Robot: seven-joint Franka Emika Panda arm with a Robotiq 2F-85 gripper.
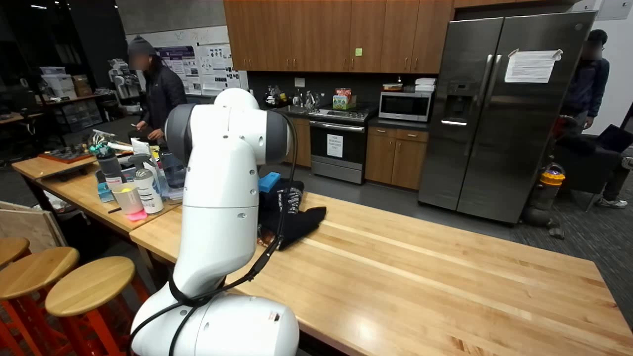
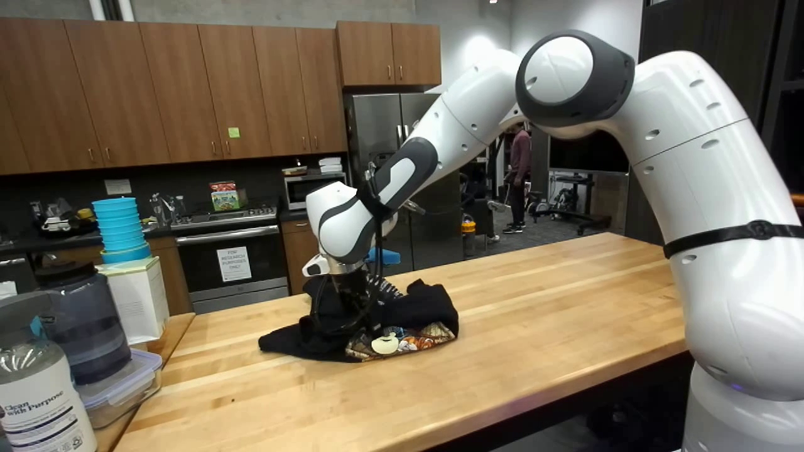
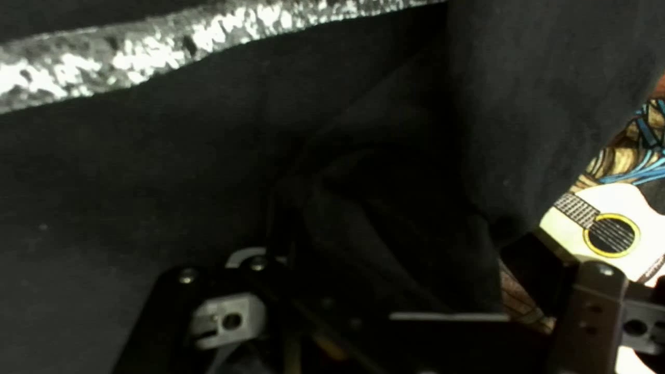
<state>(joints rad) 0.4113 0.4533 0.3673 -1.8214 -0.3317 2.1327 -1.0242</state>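
We see a black printed shirt (image 2: 418,311) lying crumpled on the wooden table (image 2: 553,301), its cloth heaped in soft folds, a flatter flap reaching out to one side and a colourful graphic (image 2: 414,343) turned up along one edge. White markings (image 1: 293,199) run over another part of the cloth. The gripper (image 3: 400,239) points down into the heap; its jaws stand wide apart, with dark folds between the fingers (image 3: 597,301), and in the shadow we cannot tell whether the tips touch the fabric. We follow the robot arm (image 2: 697,132) up from its base (image 2: 722,414) to a high, bent elbow (image 2: 575,78), then down a slanting forearm (image 2: 452,138) to the wrist (image 2: 342,226) above the shirt. Only the wrist view lets us read the graphic closely: it includes an acoustic guitar (image 3: 623,202) with a yellow-ringed sound hole. In an exterior view where the arm blocks our sight of the gripper, we find round wooden stools (image 1: 91,284) and a person in a grey beanie (image 1: 165,84). In an exterior view showing the arm from its side, a stack of blue containers (image 2: 119,226) stands on a pale box (image 2: 138,301).
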